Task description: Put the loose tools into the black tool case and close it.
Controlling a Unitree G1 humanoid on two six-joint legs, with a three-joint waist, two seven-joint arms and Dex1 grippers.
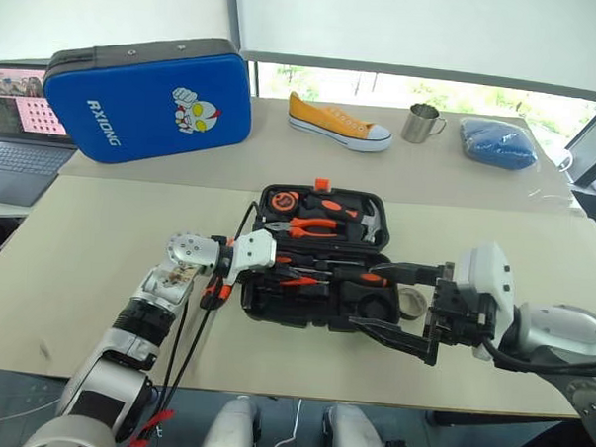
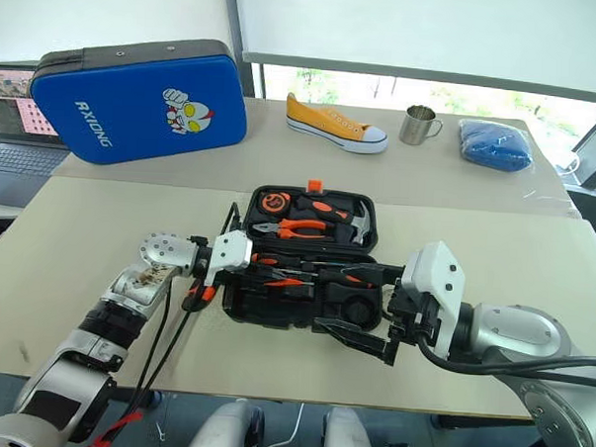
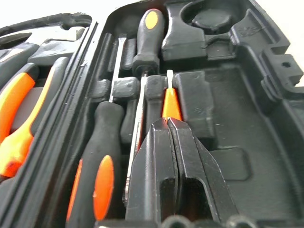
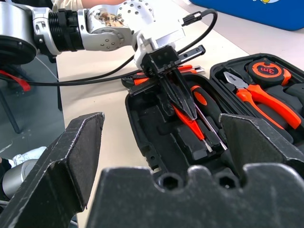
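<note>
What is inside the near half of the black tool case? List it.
In the black tool case: two screwdrivers, an orange tester pen under the shut left gripper. The pen's rear is covered.

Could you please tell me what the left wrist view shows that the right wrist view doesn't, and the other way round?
The left wrist view adds the case's round recess, with no roll in it. The right wrist view adds the open right gripper, the tape measure and the blue case. Both share the left gripper, shut on the tester pen, over the black tool case.
</note>
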